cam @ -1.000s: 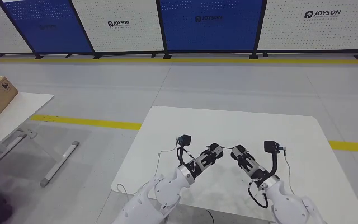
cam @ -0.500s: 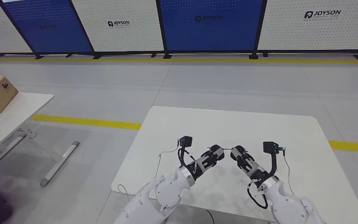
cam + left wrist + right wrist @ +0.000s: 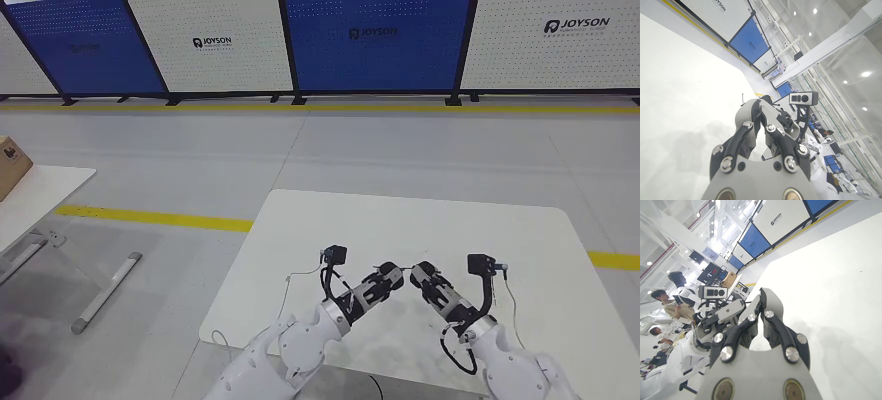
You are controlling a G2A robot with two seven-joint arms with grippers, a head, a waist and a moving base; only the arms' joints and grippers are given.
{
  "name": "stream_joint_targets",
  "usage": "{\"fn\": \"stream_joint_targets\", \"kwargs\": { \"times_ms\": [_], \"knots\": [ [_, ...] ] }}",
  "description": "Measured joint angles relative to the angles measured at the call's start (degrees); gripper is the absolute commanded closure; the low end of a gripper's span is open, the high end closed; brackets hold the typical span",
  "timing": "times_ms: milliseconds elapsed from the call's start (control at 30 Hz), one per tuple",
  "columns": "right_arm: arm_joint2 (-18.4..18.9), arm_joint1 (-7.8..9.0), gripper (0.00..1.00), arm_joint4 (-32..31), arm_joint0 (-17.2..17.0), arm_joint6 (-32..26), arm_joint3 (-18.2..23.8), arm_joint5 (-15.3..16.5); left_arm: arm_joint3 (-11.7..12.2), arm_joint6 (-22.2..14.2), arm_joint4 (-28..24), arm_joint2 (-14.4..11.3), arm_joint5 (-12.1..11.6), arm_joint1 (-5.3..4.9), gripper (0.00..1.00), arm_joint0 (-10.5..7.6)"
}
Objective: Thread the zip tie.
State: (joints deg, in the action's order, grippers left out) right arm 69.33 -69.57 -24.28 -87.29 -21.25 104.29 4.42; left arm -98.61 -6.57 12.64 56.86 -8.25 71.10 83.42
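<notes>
We see a dark logo beside one short word on the white wall panel (image 3: 212,42) at the back. The second white panel (image 3: 577,24) has the same print. The blue panel (image 3: 372,32) between them has it too, but fainter. The brown box (image 3: 10,160) has a small dark mark that we cannot read.

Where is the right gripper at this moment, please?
In the top view, the right gripper is over the near half of the table, its tip almost meeting the left gripper.
</notes>
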Motion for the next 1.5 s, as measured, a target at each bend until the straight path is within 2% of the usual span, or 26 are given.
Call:
{"fn": "stream_joint_targets", "kwargs": {
  "times_ms": [33, 67, 100, 500, 833, 900, 1000, 1100, 1367, 1500],
  "knots": [
    [0.03, 0.00, 0.51, 0.18, -0.04, 0.07, -0.01, 0.02, 0.02, 0.11, -0.11, 0.03, 0.06, 0.00, 1.00, 0.03],
    [0.08, 0.00, 0.19, 0.33, -0.09, 0.13, -0.02, 0.10, 0.03, 0.23, -0.25, 0.04, 0.14, 0.01, 1.00, 0.04],
    [0.13, 0.00, 0.00, 0.39, -0.12, 0.16, -0.02, 0.16, 0.03, 0.32, -0.35, 0.04, 0.21, 0.02, 1.00, 0.05],
    [1.13, 0.17, 0.00, 1.23, -0.95, 0.35, 0.36, 0.72, 0.08, 5.09, -2.81, 0.43, 0.86, 0.48, 1.00, 0.06],
    [2.00, 0.42, 0.00, 0.39, -1.28, -0.90, -0.09, 0.04, -0.18, 6.23, -6.14, 0.77, 1.30, 0.80, 1.00, 0.17],
    [2.10, 0.46, 0.00, -0.64, -1.05, -1.01, -0.59, -1.15, -0.34, 6.02, -8.45, 1.03, 1.45, 0.90, 1.00, 0.21],
    [1.65, 0.27, 0.00, -3.16, -0.19, 0.64, -1.76, -5.60, -0.49, 4.55, -12.70, 1.55, 1.36, 0.98, 1.00, 0.22],
    [1.10, 0.10, 0.00, -3.42, 0.55, 0.87, -2.28, -7.77, -0.49, 4.32, -13.10, 1.62, 1.30, 0.98, 1.00, 0.19],
    [1.08, 0.12, 0.00, -3.34, 0.46, 0.76, -2.25, -7.46, -0.48, 4.37, -12.98, 1.60, 1.30, 0.98, 1.00, 0.19],
    [1.50, 0.22, 0.00, -1.55, -0.26, -0.39, -1.84, -5.00, -0.48, 4.37, -12.98, 1.60, 1.31, 0.98, 1.00, 0.19]
  ]
}}
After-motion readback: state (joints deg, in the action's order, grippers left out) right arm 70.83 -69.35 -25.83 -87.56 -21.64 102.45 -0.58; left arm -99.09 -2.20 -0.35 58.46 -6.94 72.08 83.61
